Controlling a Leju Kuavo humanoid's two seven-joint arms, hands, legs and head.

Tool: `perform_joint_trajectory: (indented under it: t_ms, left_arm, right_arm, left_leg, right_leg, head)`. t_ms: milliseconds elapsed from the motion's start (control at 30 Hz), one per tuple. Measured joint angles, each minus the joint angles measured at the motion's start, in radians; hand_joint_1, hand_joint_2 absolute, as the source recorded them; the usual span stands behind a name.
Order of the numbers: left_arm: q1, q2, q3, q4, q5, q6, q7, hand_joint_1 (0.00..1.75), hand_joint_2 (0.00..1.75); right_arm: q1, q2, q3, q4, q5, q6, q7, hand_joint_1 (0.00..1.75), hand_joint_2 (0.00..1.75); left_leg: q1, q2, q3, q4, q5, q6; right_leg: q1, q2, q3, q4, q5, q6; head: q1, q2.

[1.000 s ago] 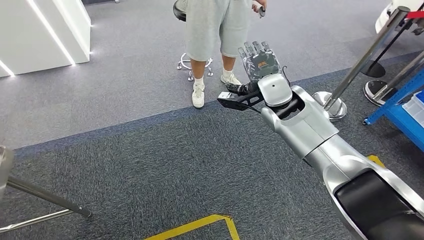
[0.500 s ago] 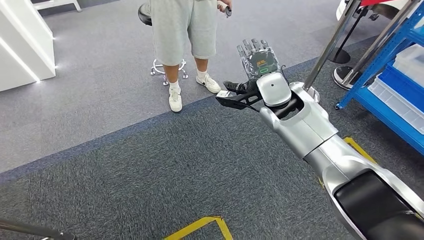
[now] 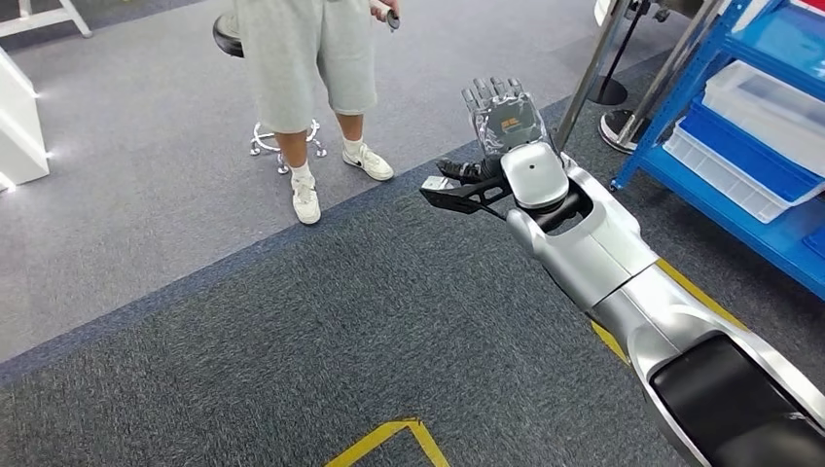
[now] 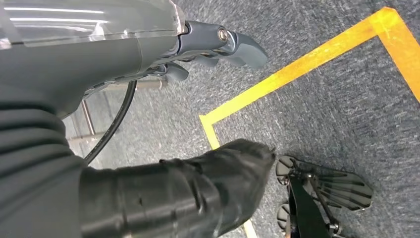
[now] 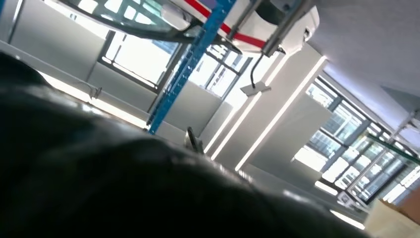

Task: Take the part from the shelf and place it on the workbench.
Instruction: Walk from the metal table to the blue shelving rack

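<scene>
We see the blue shelf (image 3: pixel 739 136) at far right holding pale bins (image 3: pixel 769 102) — no part can be told apart there. Our right hand (image 3: pixel 501 117) reaches forward over the carpet (image 3: pixel 292 331), fingers straight, holding nothing. The left wrist view adds our left hand (image 4: pixel 213 42), fingers loosely apart, above yellow floor tape (image 4: pixel 297 69). A person (image 3: pixel 311 58) stands just left of centre.

Head view high, facing floor (image 3: pixel 292 321), left wrist near floor, right wrist upward

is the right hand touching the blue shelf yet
Apart. The head view shows the right hand raised over the carpet, with a clear strip of floor between it and the blue shelf.
</scene>
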Motion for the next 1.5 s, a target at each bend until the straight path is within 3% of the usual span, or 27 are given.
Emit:
perform_joint_trajectory:
  t_ms: [67,100,167,233,267,300,367,433,500,567,633,700,733,800,833,867,933,1000,1033,1100,1167,1233,1300,1333,1400,1433,1500]
  left_arm:
    - [-0.003,0.0,0.0,0.0,0.003,0.001,0.008,0.0,0.0]
    - [-0.004,0.0,0.0,0.0,0.004,0.001,0.01,0.0,0.0]
    - [-0.003,-0.002,0.0,0.0,0.005,0.001,0.012,0.0,0.0]
    - [-0.001,-0.003,0.0,0.0,0.004,0.002,0.012,0.0,0.0]
    - [-0.001,-0.002,0.0,0.0,0.003,0.003,0.012,0.0,0.0]
    - [-0.001,-0.002,0.0,0.0,0.001,0.005,0.012,0.0,0.0]
    - [0.001,-0.002,0.0,0.0,-0.002,0.009,0.015,0.0,0.0]
    - [0.003,-0.002,0.0,0.0,-0.002,0.011,0.02,0.0,0.0]
    - [0.001,-0.002,0.0,0.0,-0.003,0.012,0.023,0.0,0.0]
    - [-0.005,-0.003,0.0,0.0,-0.003,0.013,0.024,0.0,0.0]
    - [-0.007,-0.003,0.0,0.0,-0.003,0.014,0.024,0.0,0.0]
    - [-0.003,-0.003,0.0,0.0,-0.003,0.015,0.024,0.0,0.0]
    - [-0.001,-0.003,0.0,0.0,-0.003,0.015,0.024,0.0,0.0]
    - [0.001,-0.003,0.0,0.0,-0.003,0.015,0.024,0.0,0.0]
    - [0.001,-0.003,0.0,0.0,-0.002,0.015,0.024,0.0,0.0]
    - [0.0,-0.003,0.0,0.0,-0.002,0.016,0.024,0.0,0.0]
    - [0.0,-0.003,0.0,0.0,0.001,0.016,0.024,0.0,0.0]
    - [0.0,-0.004,0.0,0.0,0.004,0.017,0.025,0.0,0.0]
    - [-0.001,-0.004,0.0,0.0,0.006,0.017,0.026,0.0,0.0]
    - [-0.003,-0.003,0.001,0.0,0.014,0.017,0.034,0.0,0.0]
    - [-0.005,-0.004,0.006,0.0,0.024,0.02,0.048,0.0,0.0]
    - [-0.004,-0.005,0.012,0.0,0.031,0.027,0.066,0.0,0.0]
    - [-0.001,-0.004,0.015,0.0,0.029,0.033,0.075,0.0,0.0]
    - [0.0,-0.003,0.016,0.0,0.027,0.033,0.077,0.0,0.0]
    - [0.001,-0.003,0.016,0.0,0.023,0.032,0.078,0.0,0.0]
    - [0.002,-0.003,0.016,0.0,0.022,0.031,0.079,0.0,0.0]
    - [0.001,-0.004,0.016,0.0,0.021,0.031,0.082,0.0,0.0]
  right_arm:
    - [-0.002,0.001,-0.001,0.0,0.006,0.0,0.0,0.0,0.0]
    - [-0.005,0.001,-0.001,0.001,0.01,0.001,0.0,0.0,0.0]
    - [-0.014,0.006,-0.002,0.001,0.015,0.002,-0.001,0.0,0.0]
    - [-0.018,0.011,-0.003,0.002,0.017,0.007,-0.004,0.0,0.0]
    - [-0.017,0.012,-0.003,0.002,0.017,0.009,-0.006,0.0,0.0]
    - [-0.016,0.012,-0.003,0.003,0.018,0.012,-0.008,0.0,0.0]
    - [-0.015,0.012,-0.003,0.003,0.021,0.014,-0.009,0.0,0.0]
    - [-0.016,0.012,-0.003,0.003,0.027,0.014,-0.009,0.0,0.0]
    - [-0.015,0.012,-0.004,0.003,0.031,0.014,-0.01,0.0,0.0]
    - [-0.013,0.007,-0.006,0.003,0.032,0.014,-0.01,0.0,0.0]
    - [-0.012,0.0,-0.008,0.001,0.033,0.017,-0.011,0.0,0.0]
    - [-0.011,-0.001,-0.01,0.0,0.033,0.02,-0.011,0.0,0.0]
    - [-0.008,-0.001,-0.01,-0.001,0.033,0.021,-0.011,0.0,0.0]
    - [0.001,-0.003,-0.01,0.0,0.033,0.022,-0.012,0.0,0.0]
    - [0.003,-0.003,-0.01,0.0,0.033,0.023,-0.012,0.0,0.0]
    - [0.003,-0.004,-0.01,0.0,0.033,0.023,-0.012,0.0,0.0]
    - [-0.002,-0.004,-0.013,-0.002,0.033,0.023,-0.012,0.0,0.0]
    - [-0.008,-0.002,-0.016,-0.003,0.034,0.023,-0.012,0.0,0.0]
    - [-0.011,-0.001,-0.017,-0.003,0.035,0.023,-0.012,0.0,0.0]
    - [-0.012,0.0,-0.018,-0.003,0.036,0.024,-0.013,0.0,0.0]
    - [-0.017,0.002,-0.018,-0.002,0.039,0.024,-0.012,0.0,0.0]
    - [-0.021,0.008,-0.019,-0.002,0.043,0.025,-0.012,0.0,0.0]
    - [-0.019,0.014,-0.019,-0.001,0.048,0.026,-0.012,0.0,0.0]
    - [-0.018,0.015,-0.019,-0.001,0.049,0.027,-0.012,0.0,0.0]
    - [-0.018,0.015,-0.019,-0.001,0.051,0.028,-0.013,0.0,0.0]
    - [-0.018,0.016,-0.019,0.0,0.051,0.028,-0.013,0.0,0.0]
    - [-0.02,0.017,-0.019,0.0,0.051,0.028,-0.013,0.0,0.0]
  left_leg:
    - [0.0,0.021,0.006,-0.001,-0.007,-0.008]
    - [0.001,0.016,0.006,0.008,-0.017,-0.012]
    - [0.005,-0.025,-0.024,0.081,-0.062,-0.018]
    - [0.006,-0.07,-0.091,0.216,-0.118,-0.023]
    - [0.006,-0.079,-0.122,0.268,-0.131,-0.025]
    - [0.006,-0.083,-0.137,0.285,-0.121,-0.026]
    - [0.008,-0.092,-0.114,0.207,-0.052,-0.027]
    - [0.015,-0.133,-0.063,0.078,0.011,-0.027]
    - [0.017,-0.164,-0.038,0.021,0.022,-0.024]
    - [0.015,-0.149,-0.034,0.016,0.021,-0.015]
    - [0.017,-0.123,-0.028,0.006,0.026,-0.002]
    - [0.014,-0.096,-0.025,0.0,0.027,0.009]
    - [0.012,-0.083,-0.025,0.0,0.025,0.012]
    - [0.01,-0.057,-0.024,0.0,0.023,0.015]
    - [0.01,-0.044,-0.023,0.001,0.021,0.015]
    - [0.01,-0.032,-0.02,0.001,0.018,0.014]
    - [0.006,-0.009,-0.014,0.001,0.012,0.01]
    - [0.0,0.013,-0.008,0.002,0.006,0.003]
    - [-0.002,0.026,-0.006,0.001,0.003,-0.002]
    - [-0.001,0.042,0.002,0.003,-0.006,-0.011]
    - [0.002,0.0,-0.013,0.051,-0.04,-0.019]
    - [0.007,-0.062,-0.07,0.169,-0.098,-0.025]
    - [0.009,-0.081,-0.125,0.269,-0.124,-0.03]
    - [0.01,-0.083,-0.133,0.273,-0.11,-0.032]
    - [0.015,-0.095,-0.099,0.178,-0.038,-0.036]
    - [0.019,-0.118,-0.074,0.117,-0.011,-0.039]
    - [0.025,-0.157,-0.041,0.04,0.012,-0.038]
  right_leg:
    - [-0.002,0.026,0.002,-0.007,0.003,-0.009]
    - [-0.006,0.038,0.007,-0.013,0.006,-0.014]
    - [-0.016,0.061,0.016,-0.024,0.011,-0.024]
    - [-0.017,0.086,0.017,-0.024,0.011,-0.028]
    - [-0.017,0.099,0.017,-0.023,0.011,-0.028]
    - [-0.018,0.114,0.018,-0.021,0.01,-0.028]
    - [-0.021,0.143,0.018,-0.014,0.007,-0.024]
    - [-0.023,0.169,0.013,-0.002,0.0,-0.015]
    - [-0.026,0.192,0.002,0.006,-0.002,-0.003]
    - [-0.028,0.212,-0.005,0.005,0.002,0.01]
    - [-0.026,0.179,-0.017,0.029,-0.016,0.019]
    - [-0.025,0.112,-0.063,0.126,-0.069,0.028]
    - [-0.026,0.092,-0.096,0.194,-0.099,0.032]
    - [-0.03,0.079,-0.14,0.278,-0.119,0.036]
    - [-0.03,0.075,-0.135,0.267,-0.102,0.036]
    - [-0.03,0.069,-0.111,0.218,-0.07,0.034]
    - [-0.018,0.025,-0.038,0.077,-0.011,0.022]
    - [-0.004,-0.009,-0.002,0.002,0.005,0.009]
    - [0.001,-0.006,0.0,-0.004,0.001,0.005]
    - [-0.003,0.021,0.004,-0.011,0.004,-0.003]
    - [-0.013,0.047,0.014,-0.022,0.009,-0.013]
    - [-0.018,0.072,0.016,-0.025,0.01,-0.021]
    - [-0.019,0.102,0.016,-0.021,0.009,-0.022]
    - [-0.02,0.118,0.016,-0.018,0.007,-0.022]
    - [-0.025,0.147,0.015,-0.006,0.001,-0.015]
    - [-0.027,0.161,0.012,0.002,-0.004,-0.009]
    - [-0.029,0.185,0.001,0.016,-0.009,0.003]
  head:
    - [0.0,0.0]
    - [0.0,0.0]
    - [-0.001,0.0]
    - [-0.001,0.0]
    - [-0.001,0.0]
    - [-0.001,0.0]
    - [-0.001,0.0]
    - [-0.001,0.0]
    - [-0.001,0.0]
    - [-0.001,0.0]
    - [0.001,0.0]
    - [0.002,0.0]
    - [0.002,0.0]
    - [0.002,0.0]
    - [0.002,0.0]
    - [0.002,0.0]
    - [0.002,0.0]
    - [0.002,0.0]
    - [0.002,0.0]
    - [0.002,0.0]
    - [0.002,0.0]
    - [0.001,0.0]
    - [0.001,0.0]
    - [0.001,0.0]
    - [0.001,0.0]
    - [0.001,0.0]
    - [0.002,0.0]
